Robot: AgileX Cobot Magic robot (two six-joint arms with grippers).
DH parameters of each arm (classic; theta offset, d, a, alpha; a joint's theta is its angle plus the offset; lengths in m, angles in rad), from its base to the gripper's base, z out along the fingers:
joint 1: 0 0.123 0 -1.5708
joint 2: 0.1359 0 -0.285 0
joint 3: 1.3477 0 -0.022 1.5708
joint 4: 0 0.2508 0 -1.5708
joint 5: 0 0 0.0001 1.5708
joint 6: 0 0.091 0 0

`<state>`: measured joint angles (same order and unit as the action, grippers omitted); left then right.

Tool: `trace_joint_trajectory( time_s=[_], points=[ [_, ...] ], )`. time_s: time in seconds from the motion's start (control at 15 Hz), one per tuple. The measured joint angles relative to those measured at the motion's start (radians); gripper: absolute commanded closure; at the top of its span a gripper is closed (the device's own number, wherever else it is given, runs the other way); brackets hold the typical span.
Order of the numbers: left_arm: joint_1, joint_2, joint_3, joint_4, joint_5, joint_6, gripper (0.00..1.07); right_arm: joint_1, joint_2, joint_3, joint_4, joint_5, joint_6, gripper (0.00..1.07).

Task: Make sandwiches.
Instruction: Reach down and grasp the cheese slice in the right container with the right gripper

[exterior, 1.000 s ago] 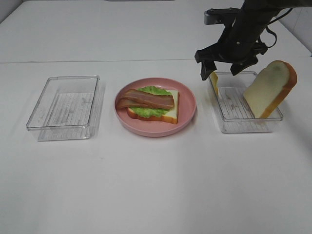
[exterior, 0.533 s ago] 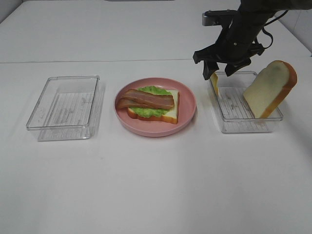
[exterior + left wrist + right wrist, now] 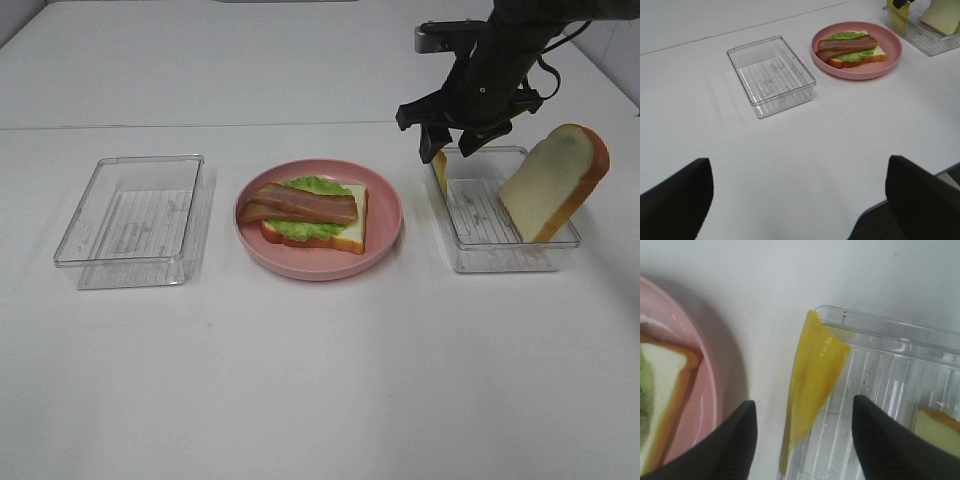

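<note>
Because the yellow cheese slice [image 3: 815, 365] stands on edge against the clear tray's [image 3: 890, 324] wall, the right gripper [image 3: 802, 401] straddles it from above, fingers [image 3: 720, 445] spread, not yet pinching.

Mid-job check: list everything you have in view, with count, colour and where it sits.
table: one, white, under everything
plate: one, pink, centre
base bread slice: one, white with orange-brown crust, flat on the plate
lettuce leaf: one, green, on that slice
bacon strips: two, reddish-brown, across the lettuce
empty clear tray: one, transparent, left of the plate
second clear tray: one, transparent, right of the plate
cheese slice: one, yellow, on edge against that tray's plate-side wall
loose bread slice: one, same colours, leaning at that tray's right end
right gripper: black, fingers apart either side of the cheese
left gripper: black, fingers wide apart, empty
</note>
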<state>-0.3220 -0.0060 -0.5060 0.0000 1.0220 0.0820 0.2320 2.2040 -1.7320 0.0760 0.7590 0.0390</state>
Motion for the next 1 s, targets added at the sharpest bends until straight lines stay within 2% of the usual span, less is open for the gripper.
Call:
trace_joint_trajectory(
  time_s=[0.47,0.53,0.73,1.0],
  points=[
    [0.000,0.000,0.000,0.000,0.000,0.000,0.20,0.000,0.030,-0.001,0.000,0.000,-0.009,0.61],
    [0.000,0.000,0.000,0.000,0.000,0.000,0.20,0.000,0.040,-0.001,0.000,0.000,-0.008,0.69],
    [0.000,0.000,0.000,0.000,0.000,0.000,0.20,0.000,0.044,-0.001,0.000,-0.001,-0.008,1.05],
    [0.000,0.000,0.000,0.000,0.000,0.000,0.20,0.000,0.044,-0.001,0.000,0.000,-0.008,1.07]
  ],
)
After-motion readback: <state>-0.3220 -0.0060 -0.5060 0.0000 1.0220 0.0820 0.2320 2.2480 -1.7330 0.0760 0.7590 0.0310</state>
